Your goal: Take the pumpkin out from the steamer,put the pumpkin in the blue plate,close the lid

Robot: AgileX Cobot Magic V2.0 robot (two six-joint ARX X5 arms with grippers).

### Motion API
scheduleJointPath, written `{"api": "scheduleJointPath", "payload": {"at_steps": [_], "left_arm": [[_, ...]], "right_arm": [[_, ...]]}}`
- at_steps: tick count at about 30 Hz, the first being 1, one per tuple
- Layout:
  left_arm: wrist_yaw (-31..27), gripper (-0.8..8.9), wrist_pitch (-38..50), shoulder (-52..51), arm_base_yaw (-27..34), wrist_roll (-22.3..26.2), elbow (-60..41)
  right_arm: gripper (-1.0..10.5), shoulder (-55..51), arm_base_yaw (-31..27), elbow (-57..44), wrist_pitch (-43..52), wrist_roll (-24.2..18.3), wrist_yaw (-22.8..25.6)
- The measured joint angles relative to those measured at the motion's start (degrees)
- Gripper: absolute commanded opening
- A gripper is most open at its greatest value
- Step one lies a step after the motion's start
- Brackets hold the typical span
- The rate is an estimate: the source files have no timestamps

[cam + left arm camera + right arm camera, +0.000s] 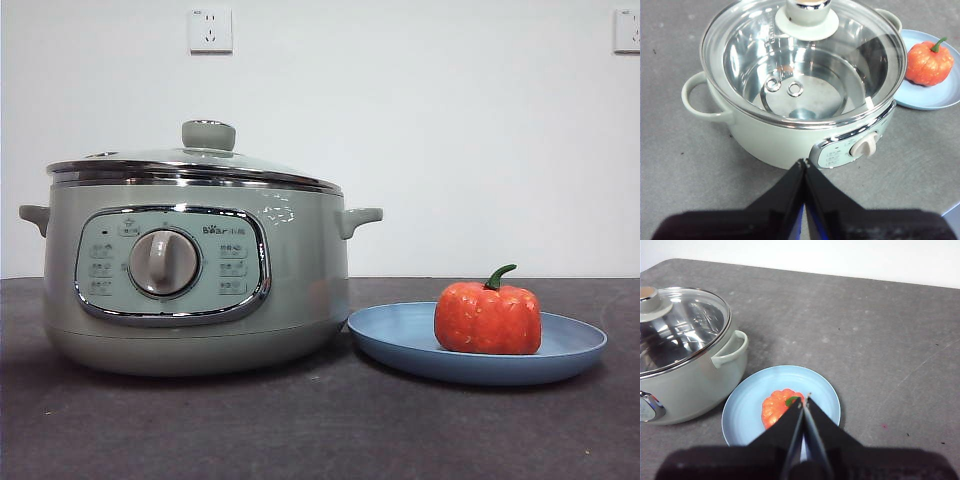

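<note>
All done: pumpkin on blue plate, lid seated on steamer. Both grippers' fingers closed, empty: left gripper, right gripper.

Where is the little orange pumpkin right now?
In the front view, the pumpkin sits on the blue plate on the right, just beside the steamer, whose lid is on.

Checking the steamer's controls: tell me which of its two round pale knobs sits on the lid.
The knob on top of the glass lid, not the dial on the steamer's front panel.
</note>
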Motion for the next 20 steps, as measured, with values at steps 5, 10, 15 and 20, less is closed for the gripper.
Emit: {"api": "scheduleJointPath", "payload": {"at_steps": [5, 10, 15, 20], "left_arm": [[0.0, -0.03, 0.0, -3.8, 1.0, 0.9, 0.0], [0.0, -0.03, 6.2, -13.0, 9.4, 2.6, -2.6], [0.0, -0.03, 20.7, -21.3, 21.0, 2.8, -14.4], [0.0, -0.03, 25.4, -30.5, 28.5, 0.9, -27.4]], "right_arm": [[0.0, 0.0, 0.0, 0.0, 0.0, 0.0, 0.0], [0.0, 0.0, 0.0, 0.0, 0.0, 0.0, 0.0], [0.0, 0.0, 0.0, 0.0, 0.0, 0.0, 0.0], [0.0, 0.0, 0.0, 0.0, 0.0, 0.0, 0.0]]}}
